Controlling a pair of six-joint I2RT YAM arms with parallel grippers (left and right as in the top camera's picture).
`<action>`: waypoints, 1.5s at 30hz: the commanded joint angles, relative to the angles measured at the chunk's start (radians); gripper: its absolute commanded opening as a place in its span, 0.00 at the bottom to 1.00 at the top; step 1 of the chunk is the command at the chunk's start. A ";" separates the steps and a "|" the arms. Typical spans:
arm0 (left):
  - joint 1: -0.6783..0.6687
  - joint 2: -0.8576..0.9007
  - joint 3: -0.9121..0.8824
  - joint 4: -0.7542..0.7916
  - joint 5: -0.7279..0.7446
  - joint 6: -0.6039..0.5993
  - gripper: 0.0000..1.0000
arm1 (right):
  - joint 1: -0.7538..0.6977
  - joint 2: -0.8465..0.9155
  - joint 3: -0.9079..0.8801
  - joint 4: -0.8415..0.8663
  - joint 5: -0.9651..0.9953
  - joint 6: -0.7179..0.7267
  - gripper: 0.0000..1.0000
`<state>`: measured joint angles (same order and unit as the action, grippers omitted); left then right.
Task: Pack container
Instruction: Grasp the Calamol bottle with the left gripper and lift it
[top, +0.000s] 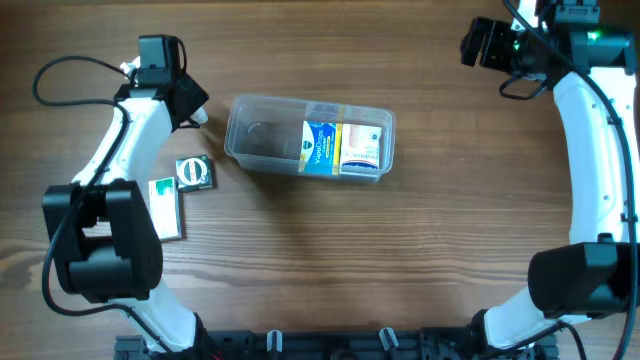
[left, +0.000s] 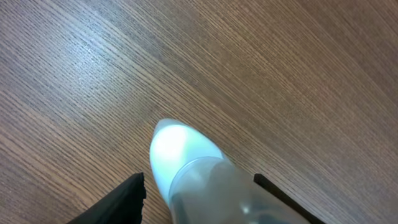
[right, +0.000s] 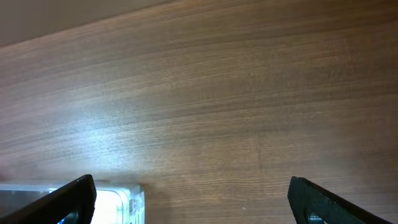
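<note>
The clear plastic container lies in the middle of the table. In its right half are a blue and yellow box and a white box. My left gripper is just left of the container, shut on a clear bottle with a white cap that points down at the wood between the fingers. My right gripper is open and empty at the far right, away from the container. A corner of the container shows at the lower left of the right wrist view, beside the open fingers.
A small dark green box with a round mark and a green and white box lie on the table left of the container, close to the left arm's base. Bare wood runs in front of the container.
</note>
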<state>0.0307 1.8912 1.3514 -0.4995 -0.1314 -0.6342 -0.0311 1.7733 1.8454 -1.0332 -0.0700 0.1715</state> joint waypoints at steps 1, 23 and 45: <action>-0.003 0.011 0.010 0.003 -0.028 0.002 0.52 | 0.000 -0.002 0.008 0.001 0.002 0.012 1.00; -0.004 -0.071 0.011 0.047 0.001 0.204 0.31 | 0.000 -0.002 0.008 0.000 0.002 0.012 1.00; -0.322 -0.388 0.010 -0.176 0.010 0.475 0.27 | 0.000 -0.002 0.008 0.000 0.002 0.012 1.00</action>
<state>-0.2859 1.4799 1.3506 -0.6712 -0.1223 -0.2127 -0.0311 1.7733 1.8454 -1.0332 -0.0700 0.1715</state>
